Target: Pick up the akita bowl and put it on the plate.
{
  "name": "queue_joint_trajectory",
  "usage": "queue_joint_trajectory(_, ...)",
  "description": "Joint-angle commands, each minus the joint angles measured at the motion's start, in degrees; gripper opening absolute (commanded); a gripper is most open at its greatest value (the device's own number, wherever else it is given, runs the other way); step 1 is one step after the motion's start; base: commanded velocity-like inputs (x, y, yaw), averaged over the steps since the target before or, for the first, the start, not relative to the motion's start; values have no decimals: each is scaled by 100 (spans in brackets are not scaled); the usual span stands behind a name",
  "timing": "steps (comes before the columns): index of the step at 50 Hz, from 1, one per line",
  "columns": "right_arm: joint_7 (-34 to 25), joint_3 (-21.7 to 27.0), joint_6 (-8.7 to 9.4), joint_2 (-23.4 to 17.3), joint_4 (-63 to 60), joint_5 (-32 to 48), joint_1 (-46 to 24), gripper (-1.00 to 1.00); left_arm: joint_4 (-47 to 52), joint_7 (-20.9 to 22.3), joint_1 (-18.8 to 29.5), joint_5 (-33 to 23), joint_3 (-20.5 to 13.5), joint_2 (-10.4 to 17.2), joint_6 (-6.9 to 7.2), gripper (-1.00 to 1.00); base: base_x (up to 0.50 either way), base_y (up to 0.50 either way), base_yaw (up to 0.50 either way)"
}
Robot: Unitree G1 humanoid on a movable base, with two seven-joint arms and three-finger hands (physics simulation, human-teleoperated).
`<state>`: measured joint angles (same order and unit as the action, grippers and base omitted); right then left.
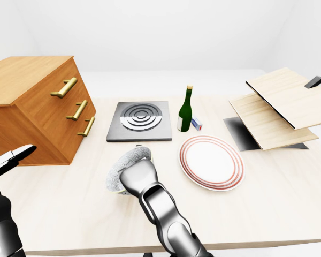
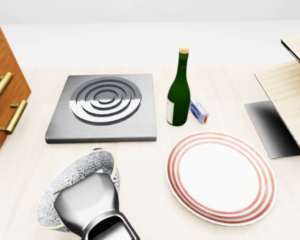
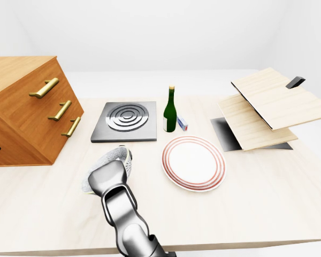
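The akita bowl (image 2: 92, 162), grey-white with a fine pattern, is tilted at the lower left of the head view. My right hand (image 2: 86, 200) reaches into it from below and holds it by the rim; the silver back of the hand hides the fingers. The white plate (image 2: 220, 177) with red rings lies to the bowl's right, apart from it. At the far left edge of the left-eye view, my left hand (image 1: 10, 158) hangs with fingers extended, away from the table's things.
A steel hob plate (image 2: 105, 107) lies above the bowl, and a green bottle (image 2: 179, 95) and a small box (image 2: 199, 112) stand above the plate. A wooden drawer unit (image 1: 37, 107) stands at left, stacked boards (image 1: 278, 107) at right.
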<state>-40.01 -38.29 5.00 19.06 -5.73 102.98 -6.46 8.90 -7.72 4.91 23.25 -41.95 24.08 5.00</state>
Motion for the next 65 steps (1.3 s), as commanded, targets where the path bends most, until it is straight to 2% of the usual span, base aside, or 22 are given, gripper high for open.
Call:
queue_joint_trajectory(1, 1, 126, 0, -112, -400, 3, 17, -100, 36, 2, -20, 10, -23, -1, 0, 100, 0, 0, 0)
queue_joint_trajectory(50, 61, 732, 0, -665, -1610, -41, 258, -100, -60, -83, 15, -13, -36, 44, 0, 100, 0, 0, 0)
queue_joint_trajectory(65, 271, 984, 0, -815, -1631, -189, 310, -100, -100, -105, 22, -25, -23, 42, 0, 100, 0, 0, 0)
